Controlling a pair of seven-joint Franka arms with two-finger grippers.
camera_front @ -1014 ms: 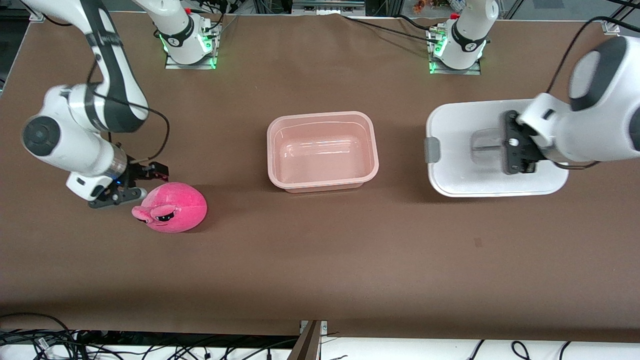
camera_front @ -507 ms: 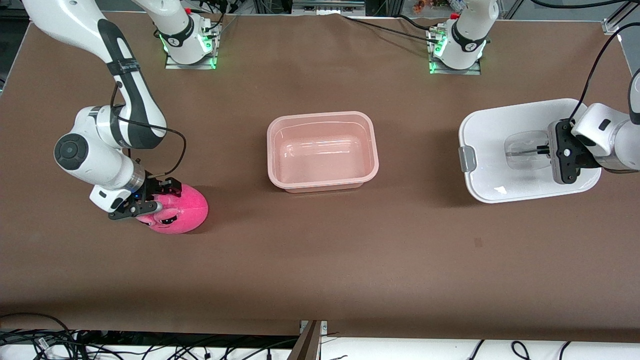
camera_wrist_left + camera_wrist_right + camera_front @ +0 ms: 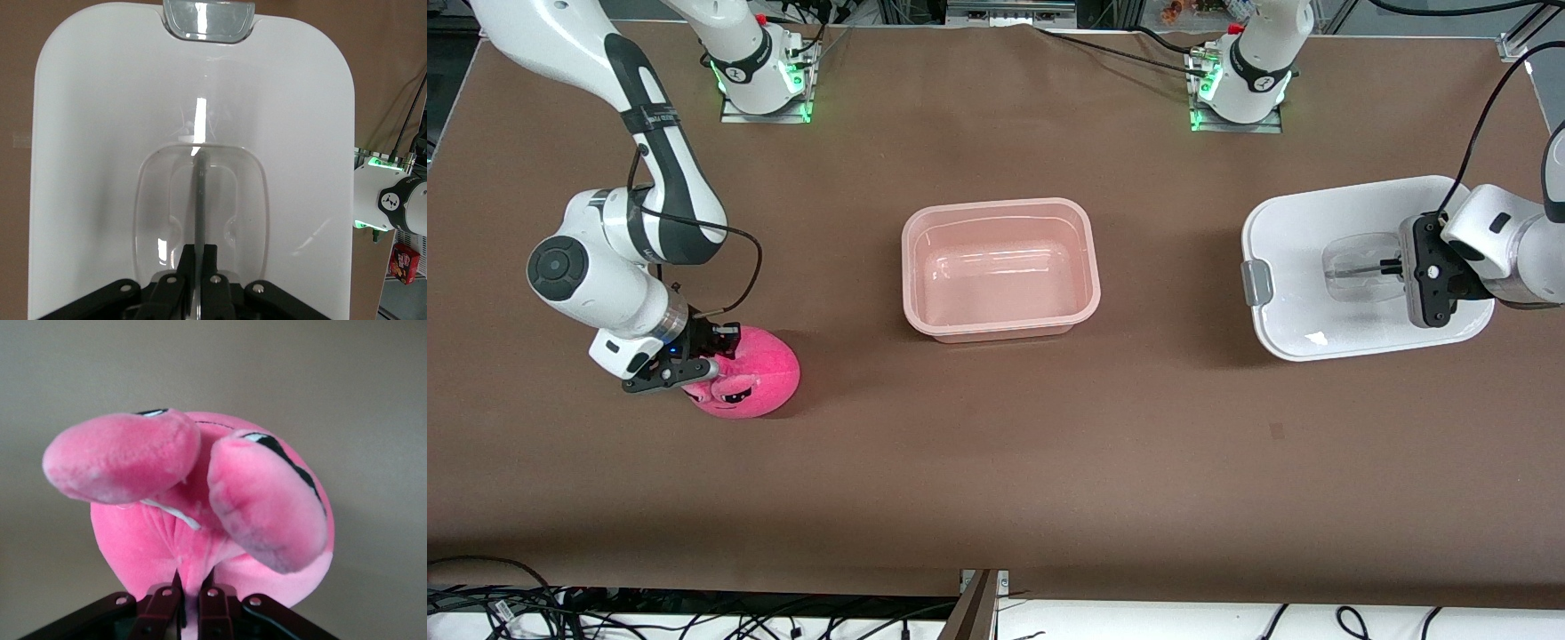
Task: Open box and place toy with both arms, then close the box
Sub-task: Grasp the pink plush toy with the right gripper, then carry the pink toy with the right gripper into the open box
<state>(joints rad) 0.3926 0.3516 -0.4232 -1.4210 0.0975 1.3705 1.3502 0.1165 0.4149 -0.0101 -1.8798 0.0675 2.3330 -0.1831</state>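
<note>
— At the right arm's end of the table, the right gripper (image 3: 698, 360) is closing its jaws on the toy (image 3: 749, 384), a hot-pink plush that sits on the brown table (image 3: 996, 462). How would that thing handle?

— Soft and light, I'd say. The right wrist view shows the fingers closed almost together on a fold of fabric between its limbs, so the plush squashes easily. A pinch of fabric could slip; a bite deeper into the body looks safer.

— And the box?

— The pale pink tub (image 3: 1000, 269) stands open mid-table, well apart from the toy. Its white lid (image 3: 1316, 267) is at the left arm's end, where the left gripper (image 3: 1392, 265) is clamped on the thin bar of the clear recessed handle (image 3: 200, 200).

— Stiff plastic?

— Likely rigid and smooth. That handle is the obvious hold; the grey clip (image 3: 1256, 283) looks too slick.
</note>
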